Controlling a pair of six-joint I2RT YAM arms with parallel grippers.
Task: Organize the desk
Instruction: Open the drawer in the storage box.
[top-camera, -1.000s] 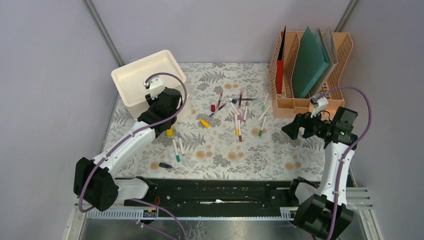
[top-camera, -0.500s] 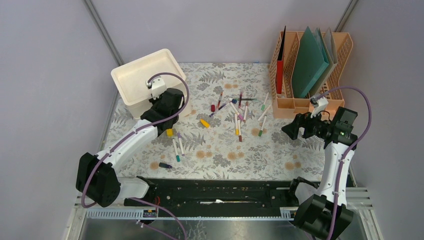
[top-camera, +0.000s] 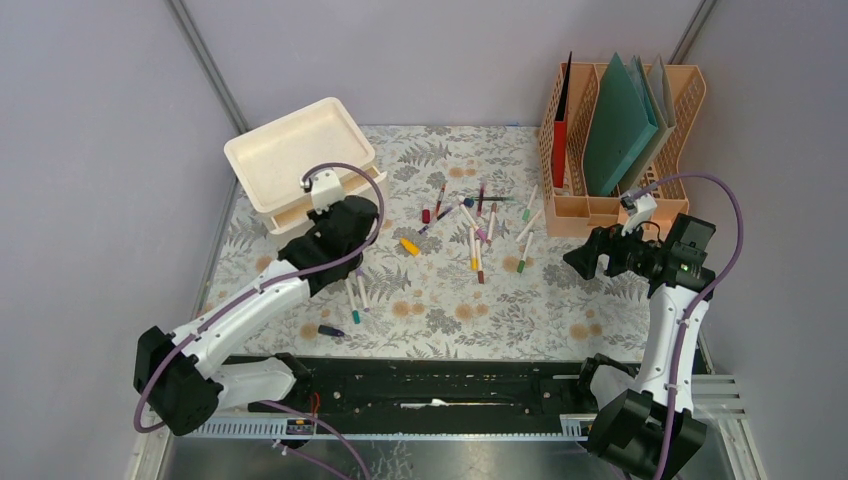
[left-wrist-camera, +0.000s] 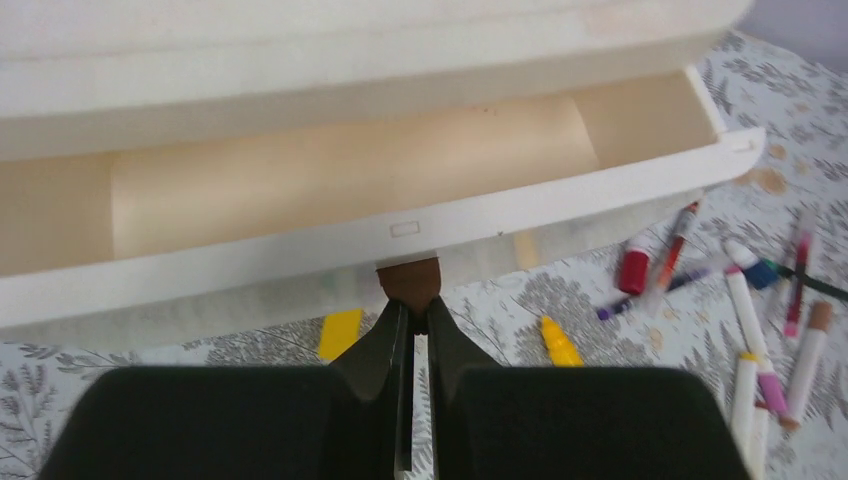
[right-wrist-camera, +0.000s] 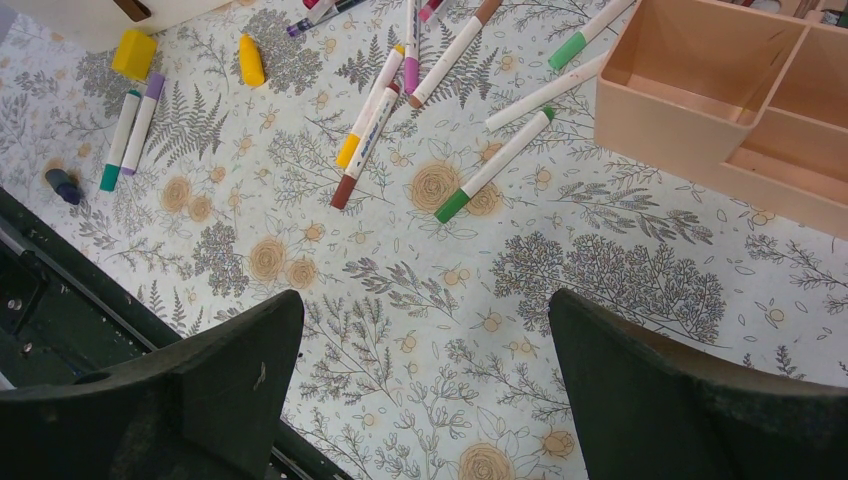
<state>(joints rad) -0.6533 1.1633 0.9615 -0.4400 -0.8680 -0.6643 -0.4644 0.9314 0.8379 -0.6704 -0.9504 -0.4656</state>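
The desk (top-camera: 450, 300) has a leaf-printed cloth with several markers (top-camera: 475, 235) scattered mid-table. A cream drawer box (top-camera: 290, 150) stands at the back left, its drawer (top-camera: 300, 213) slid partly out. In the left wrist view the drawer (left-wrist-camera: 300, 180) is empty. My left gripper (left-wrist-camera: 412, 305) is shut on the drawer's brown knob (left-wrist-camera: 410, 278); the knob is hidden in the top view (top-camera: 320, 218). My right gripper (top-camera: 582, 258) hovers open and empty over bare cloth at the right, its jaws wide apart in the right wrist view (right-wrist-camera: 425, 300).
A peach file organizer (top-camera: 620, 130) with folders stands at the back right; its low compartments (right-wrist-camera: 740, 110) are near my right gripper. A yellow block (left-wrist-camera: 340, 333) and yellow cap (left-wrist-camera: 560, 342) lie just before the drawer. A black rail (top-camera: 430, 385) runs along the front edge.
My left gripper has pulled back toward the front with the knob, and the drawer has slid out of the cream box. The right arm has not moved.
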